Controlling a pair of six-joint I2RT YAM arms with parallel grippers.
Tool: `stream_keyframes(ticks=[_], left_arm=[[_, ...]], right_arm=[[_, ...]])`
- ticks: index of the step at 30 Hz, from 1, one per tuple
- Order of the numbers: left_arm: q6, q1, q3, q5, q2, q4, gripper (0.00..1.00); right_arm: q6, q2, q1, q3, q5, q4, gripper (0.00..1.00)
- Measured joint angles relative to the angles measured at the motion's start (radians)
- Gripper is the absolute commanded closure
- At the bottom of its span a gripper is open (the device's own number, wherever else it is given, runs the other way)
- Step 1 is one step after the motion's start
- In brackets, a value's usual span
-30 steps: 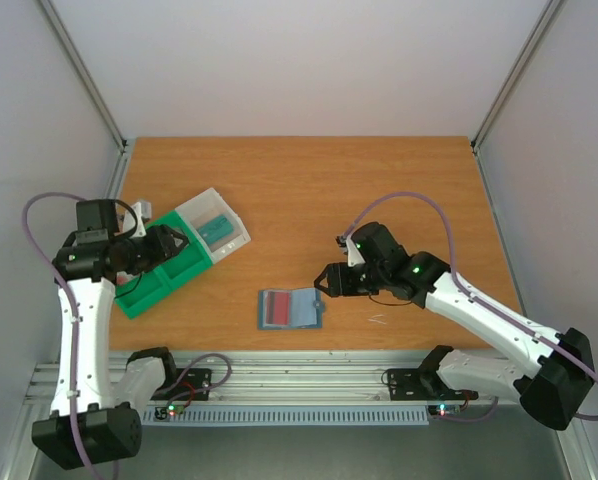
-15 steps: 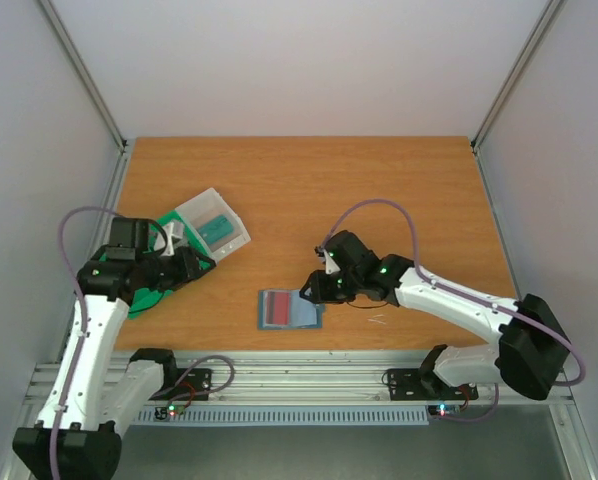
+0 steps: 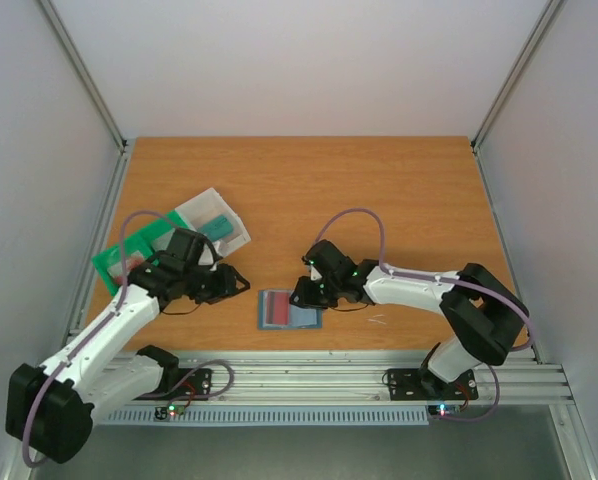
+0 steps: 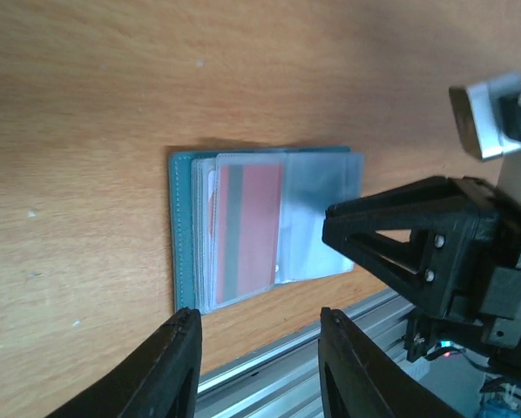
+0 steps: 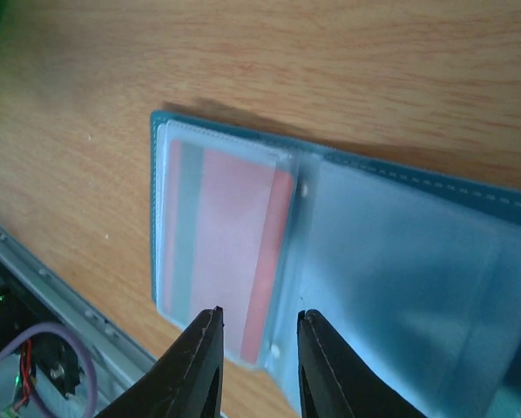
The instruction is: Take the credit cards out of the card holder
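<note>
Card holder (image 3: 301, 312) lies open flat near the front edge of the counter (image 3: 379, 190). A reddish-pink card (image 5: 230, 252) sits in a clear sleeve (image 5: 175, 218) on one leaf. My right hand (image 5: 257, 335) hovers over it, narrowly parted and empty. My left hand (image 4: 259, 344) is just beside the holder, moderately wide and empty. Recommendation: pin the blue leaf with the left hand, pinch the card's spine-side edge, and draw it flat, not upward.

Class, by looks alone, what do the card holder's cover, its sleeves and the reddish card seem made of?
Card holder's cover: probably vinyl or faux leather, matte teal, stitched along the edge. Sleeves: clear flexible plastic, glossy, see-through with glare. Reddish card: likely stiff plastic, flat and smooth, seen through its sleeve.
</note>
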Motion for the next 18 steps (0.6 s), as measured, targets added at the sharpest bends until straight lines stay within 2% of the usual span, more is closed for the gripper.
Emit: stream_keyframes(ticks=[6,18], left_arm=[[-0.072,-0.092,-0.085,-0.018,0.109,0.163,0.69],[-0.135,-0.207,-0.126,-0.038,0.289,0.396,0.80]], right_arm=[[0.022,0.076,0.000,0.000,-0.005,0.069,0.75],[0.024,0.124,0.000,-0.026,-0.027,0.147,0.79]])
